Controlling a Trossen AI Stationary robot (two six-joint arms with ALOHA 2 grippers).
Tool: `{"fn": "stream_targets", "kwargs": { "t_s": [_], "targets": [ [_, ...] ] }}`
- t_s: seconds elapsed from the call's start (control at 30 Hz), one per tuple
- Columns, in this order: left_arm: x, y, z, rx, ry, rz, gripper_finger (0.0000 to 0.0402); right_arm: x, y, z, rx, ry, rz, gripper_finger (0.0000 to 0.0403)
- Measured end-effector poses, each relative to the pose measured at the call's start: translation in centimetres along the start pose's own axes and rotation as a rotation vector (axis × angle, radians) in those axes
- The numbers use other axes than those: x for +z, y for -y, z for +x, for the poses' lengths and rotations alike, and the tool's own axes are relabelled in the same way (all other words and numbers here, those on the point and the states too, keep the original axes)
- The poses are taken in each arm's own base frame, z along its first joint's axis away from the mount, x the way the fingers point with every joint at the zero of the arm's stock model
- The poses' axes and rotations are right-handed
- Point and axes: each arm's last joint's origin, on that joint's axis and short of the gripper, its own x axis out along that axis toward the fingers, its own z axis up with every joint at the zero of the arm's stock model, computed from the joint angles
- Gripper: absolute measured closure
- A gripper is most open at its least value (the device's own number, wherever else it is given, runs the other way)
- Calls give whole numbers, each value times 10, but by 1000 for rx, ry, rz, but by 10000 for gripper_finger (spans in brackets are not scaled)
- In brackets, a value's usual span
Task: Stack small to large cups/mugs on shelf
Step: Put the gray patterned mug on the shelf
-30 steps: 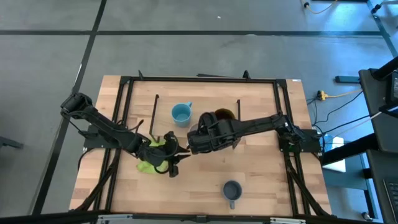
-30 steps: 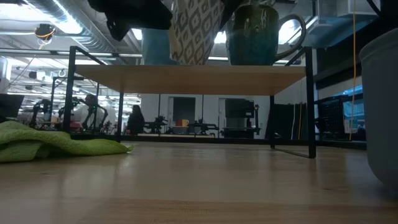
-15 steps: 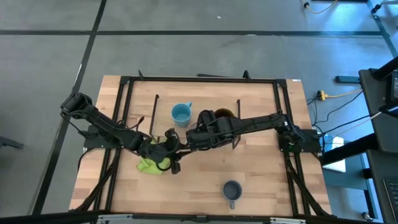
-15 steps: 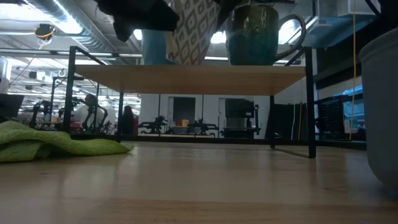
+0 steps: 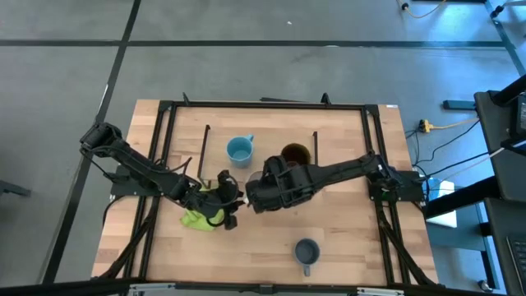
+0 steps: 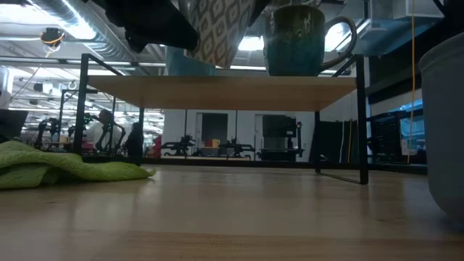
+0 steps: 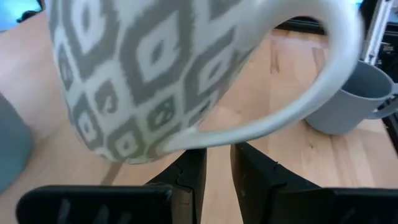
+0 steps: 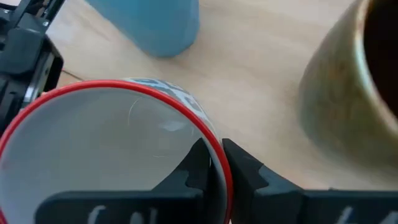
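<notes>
From above, the left gripper (image 5: 223, 185) and right gripper (image 5: 251, 191) meet over the shelf (image 5: 261, 156), where the light blue mug (image 5: 238, 150) and brown mug (image 5: 296, 154) stand; the grey-blue mug (image 5: 306, 252) sits apart on the table (image 5: 353, 238), well away from a green cloth (image 5: 197, 218). At table height, the white patterned mug (image 6: 217, 30) hangs tilted above the shelf board. The left wrist camera shows that arm's fingers (image 7: 189, 177) nearly together just beneath the mug's handle; whether they grip it cannot be told. The right wrist camera shows its fingers (image 8: 200, 163) pinching the red rim.
</notes>
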Motion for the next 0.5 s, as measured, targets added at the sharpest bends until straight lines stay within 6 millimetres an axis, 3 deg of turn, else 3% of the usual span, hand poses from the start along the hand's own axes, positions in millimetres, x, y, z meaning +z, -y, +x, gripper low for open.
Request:
{"fn": "stream_targets", "kwargs": {
  "t_s": [0.5],
  "targets": [
    [-7,14,-10,-42,-2,-14,333,-66,-2,-38,90,-106,24,367]
  ]
}}
